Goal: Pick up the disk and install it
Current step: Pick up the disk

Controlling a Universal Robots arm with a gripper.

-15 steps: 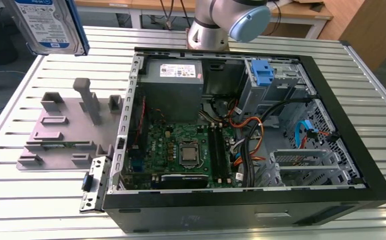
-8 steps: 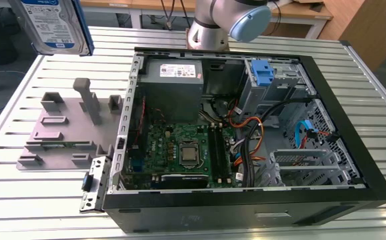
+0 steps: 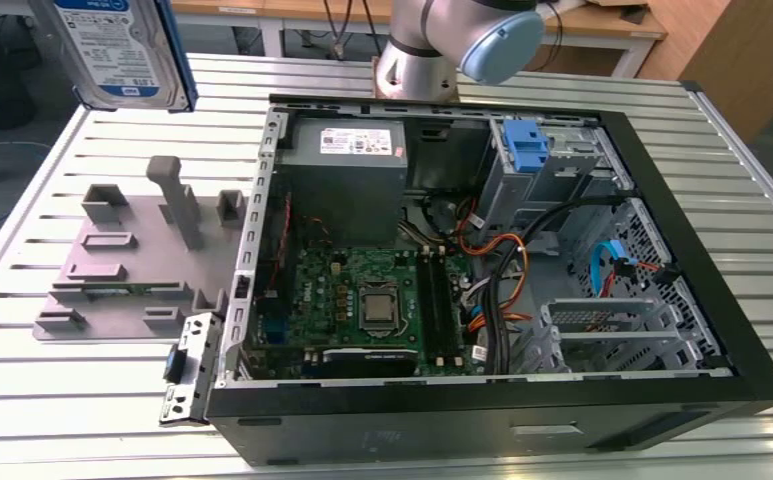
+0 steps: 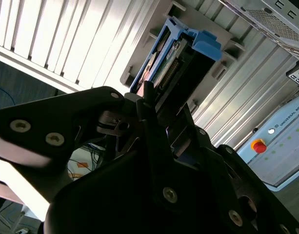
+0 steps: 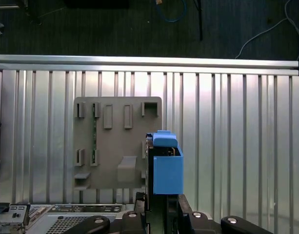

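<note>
Second wrist view is showing the disk (image 4: 174,62) being clamped between the drawn-in fingers (image 4: 151,122) of the gripper (image 4: 165,105), with its blue rails and connector end pointing away from the wrist. In the exterior view it is hanging upright at the upper left, label facing the camera, raised well above the slatted table (image 3: 39,400) and the grey fixture plate (image 3: 106,280), and well apart from the open computer case (image 3: 426,430). In the first wrist view its blue end is hovering over a corner of the plate on the side nearest the case.
</note>
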